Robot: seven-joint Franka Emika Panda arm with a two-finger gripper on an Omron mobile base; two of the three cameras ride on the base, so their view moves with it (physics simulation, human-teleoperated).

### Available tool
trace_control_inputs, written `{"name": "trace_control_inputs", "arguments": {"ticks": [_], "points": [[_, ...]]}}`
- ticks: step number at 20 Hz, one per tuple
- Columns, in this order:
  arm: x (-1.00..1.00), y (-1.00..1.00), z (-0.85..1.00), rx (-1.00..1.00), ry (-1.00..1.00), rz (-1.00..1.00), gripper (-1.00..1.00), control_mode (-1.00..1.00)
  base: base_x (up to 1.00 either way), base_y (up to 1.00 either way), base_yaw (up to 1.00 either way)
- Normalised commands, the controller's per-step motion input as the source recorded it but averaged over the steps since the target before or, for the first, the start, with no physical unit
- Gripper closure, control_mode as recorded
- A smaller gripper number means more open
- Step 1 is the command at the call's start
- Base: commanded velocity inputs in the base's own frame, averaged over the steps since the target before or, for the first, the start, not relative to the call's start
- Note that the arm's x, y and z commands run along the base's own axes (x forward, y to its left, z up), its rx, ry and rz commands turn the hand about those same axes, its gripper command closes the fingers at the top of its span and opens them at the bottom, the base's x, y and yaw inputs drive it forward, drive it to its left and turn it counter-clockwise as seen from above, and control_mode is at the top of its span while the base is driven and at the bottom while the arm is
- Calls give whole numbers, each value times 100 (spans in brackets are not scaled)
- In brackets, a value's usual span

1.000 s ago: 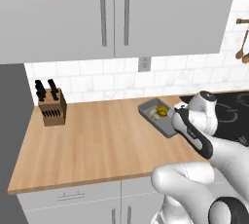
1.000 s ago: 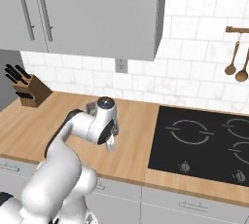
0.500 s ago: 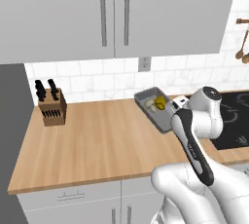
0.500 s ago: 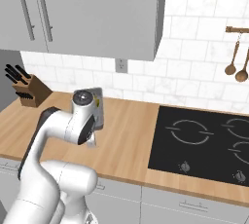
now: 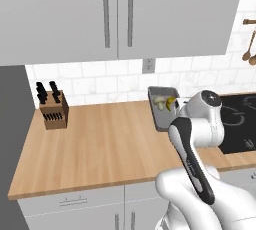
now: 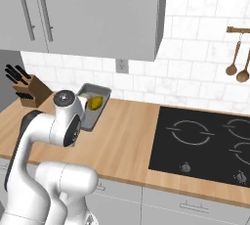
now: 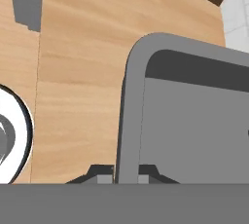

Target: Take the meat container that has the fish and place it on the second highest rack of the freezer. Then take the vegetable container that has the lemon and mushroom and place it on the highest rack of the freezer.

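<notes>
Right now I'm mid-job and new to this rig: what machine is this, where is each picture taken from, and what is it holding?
It is a white robot arm on a base that can drive, in a rendered kitchen. Two pictures come from cameras on the base, behind the arm to its left and right. The third comes from the hand, looking along the pincer. There the pincer is shut on the rim of a grey tray. The tray carries a lemon and a mushroom and looks lifted above the wooden counter. On the counter stands a knife block; a black cooktop lies to the right.
</notes>
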Motion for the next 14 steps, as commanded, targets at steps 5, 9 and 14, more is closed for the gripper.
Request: {"name": "trace_control_inputs", "arguments": {"ticks": [5, 9, 14], "points": [[-26, 0, 1, -1, 0, 1, 100, -100, 0, 0, 0], [-58, 0, 12, -5, 0, 4, 100, -100, 0, 0, 0], [-16, 0, 1, -2, 0, 0, 100, 100, -79, 4, 4]]}}
